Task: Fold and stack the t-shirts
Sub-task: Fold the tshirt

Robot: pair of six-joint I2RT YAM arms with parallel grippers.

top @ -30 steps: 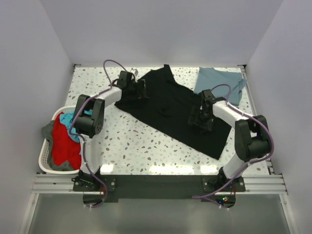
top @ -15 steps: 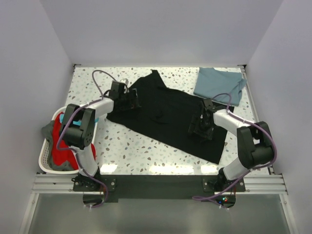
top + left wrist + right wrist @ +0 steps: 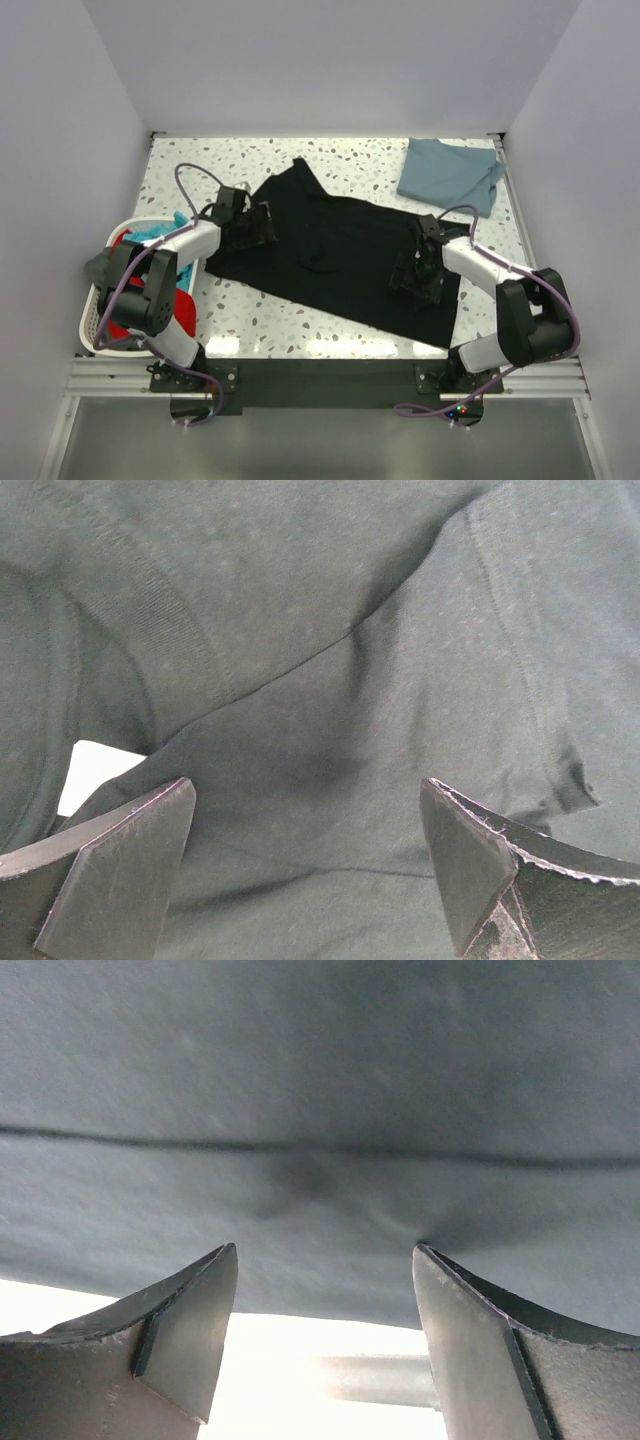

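Looking down from the top camera, the black t-shirt (image 3: 340, 255) lies spread slantwise across the middle of the speckled desk (image 3: 250, 300). The slate-blue t-shirt (image 3: 450, 175) lies folded at the far right corner, close beside it. The left pincer (image 3: 262, 222) is over the black shirt's left edge, the right pincer (image 3: 415, 283) over its near right part. A white laundry basket (image 3: 90, 335) with red and teal cloth sits at the desk's left edge. At the left wrist, the 2 fingers stand wide apart above creased black cloth, gripping nothing, a small white neck label (image 3: 95, 770) just beside the left one. At the right wrist, the fingers stand fairly wide with nothing between them. Dark cloth with 1 crease runs across ahead of them, with bright desk below its edge.
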